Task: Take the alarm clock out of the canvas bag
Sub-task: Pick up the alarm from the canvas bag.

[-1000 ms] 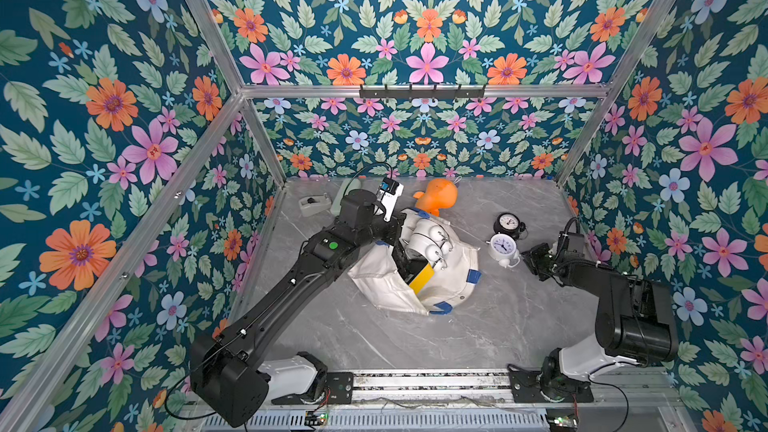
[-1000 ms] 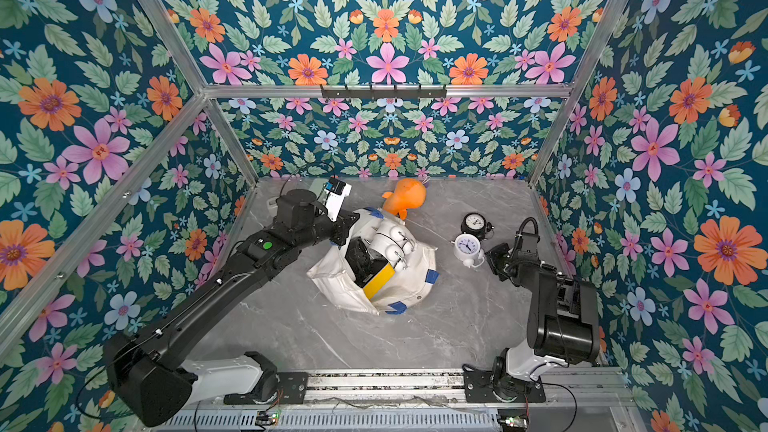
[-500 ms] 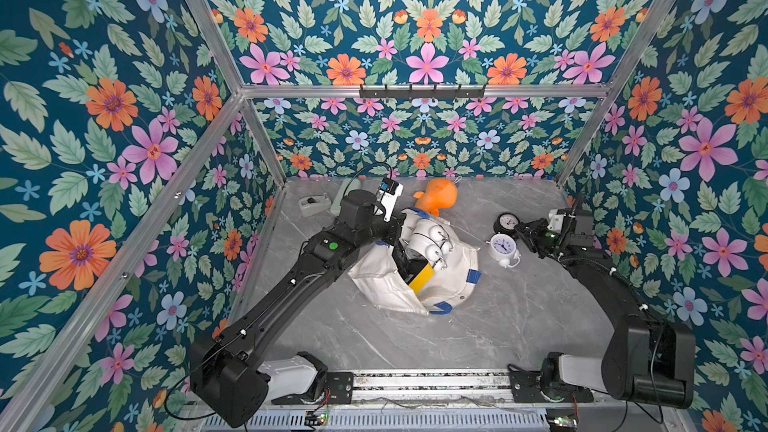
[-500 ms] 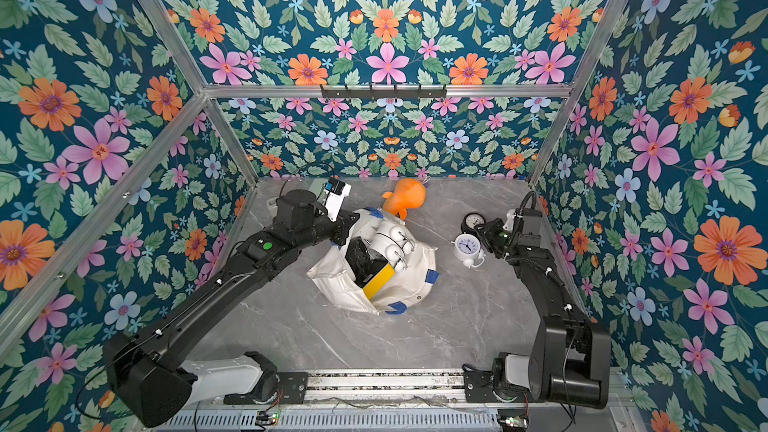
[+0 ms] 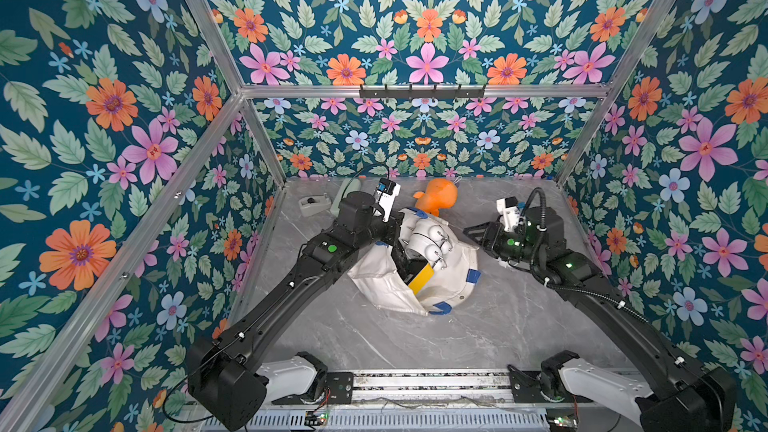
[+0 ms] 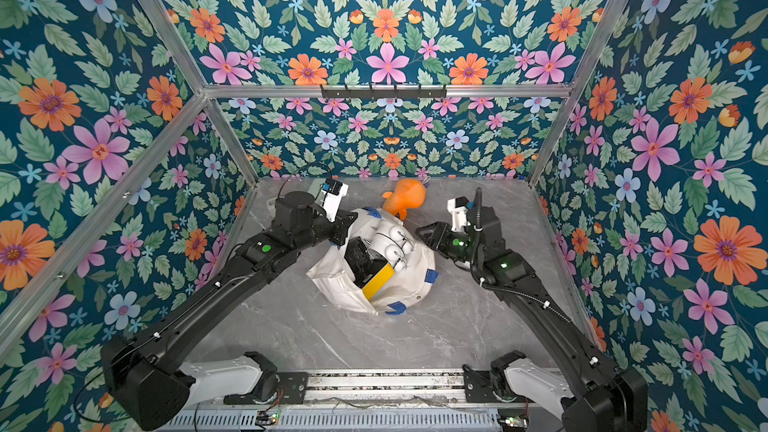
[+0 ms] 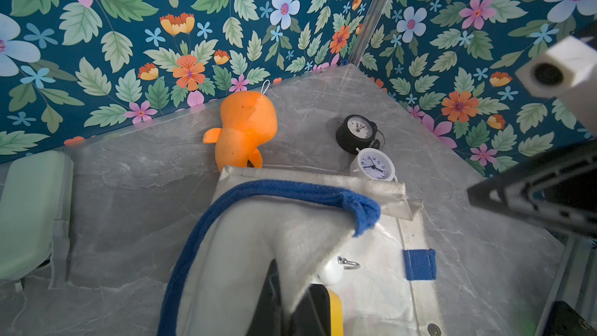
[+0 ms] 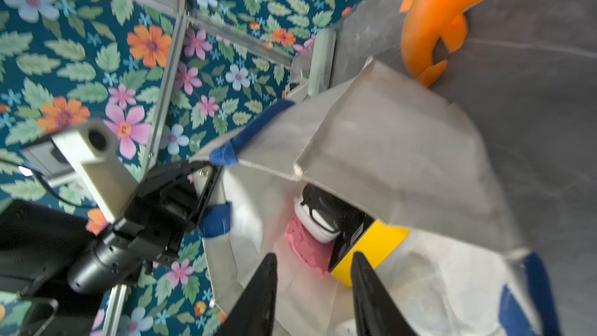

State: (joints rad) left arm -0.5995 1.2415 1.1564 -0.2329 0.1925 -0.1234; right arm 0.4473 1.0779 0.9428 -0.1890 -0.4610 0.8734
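The left arm (image 5: pixel 286 288) stretches forward and inward, and the left pincer (image 7: pixel 286 302) is clamped tight on the rim of the canvas bag (image 5: pixel 386 288). The right arm (image 5: pixel 582 280) reaches in high. The right pincer (image 8: pixel 313 289) is empty, with its jaws parted, and points toward the left pincer.

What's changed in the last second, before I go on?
The right claw swung from beside the white clock on the table over to the mouth of the canvas bag, jaws apart and empty. The left claw stays shut on the bag's rim, holding it open; bag unmoved.
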